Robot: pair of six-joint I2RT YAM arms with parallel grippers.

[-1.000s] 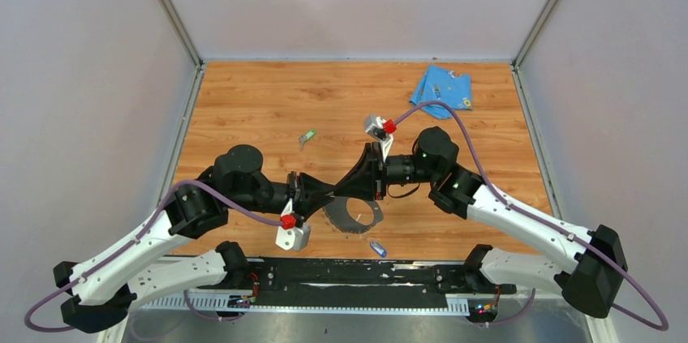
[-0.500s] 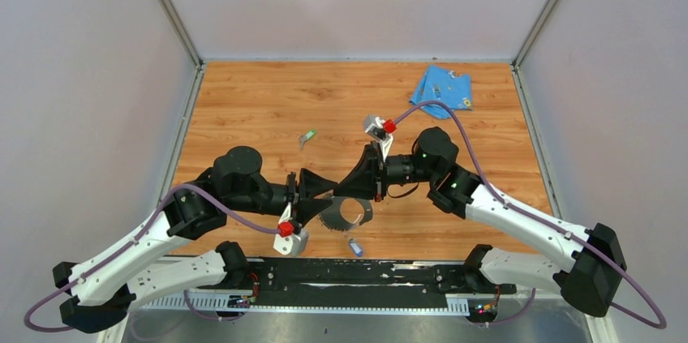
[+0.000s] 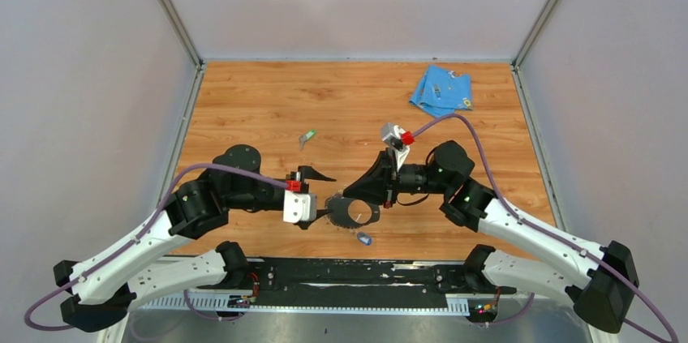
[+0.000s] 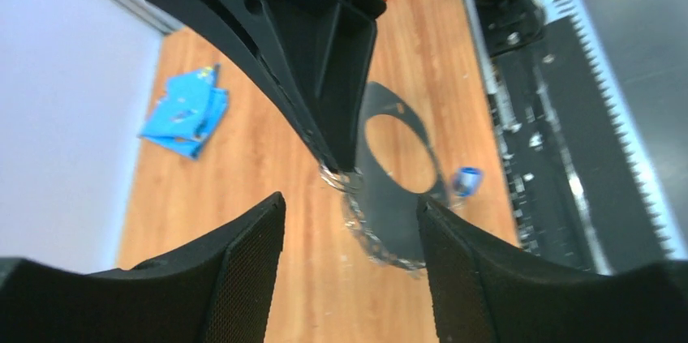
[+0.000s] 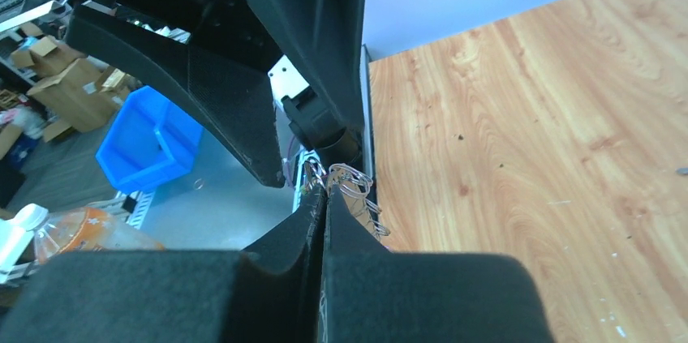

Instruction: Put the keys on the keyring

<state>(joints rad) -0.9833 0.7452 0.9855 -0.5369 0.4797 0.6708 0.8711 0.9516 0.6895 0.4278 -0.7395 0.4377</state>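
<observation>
We see the right gripper (image 3: 345, 198) pinched shut on the top of the keyring (image 3: 372, 216), which hangs from its tip well above the table (image 3: 260, 100). The left gripper (image 4: 350, 209) faces it with its jaws spread wide and nothing between them but air, the ring just beyond its fingertips. The blue-headed key (image 3: 364, 238) hangs in the air from the ring, the green-headed key (image 3: 307, 138) lies on the wood well apart towards the middle, and the light-blue cloth (image 3: 440, 89) sits in the far right corner.
</observation>
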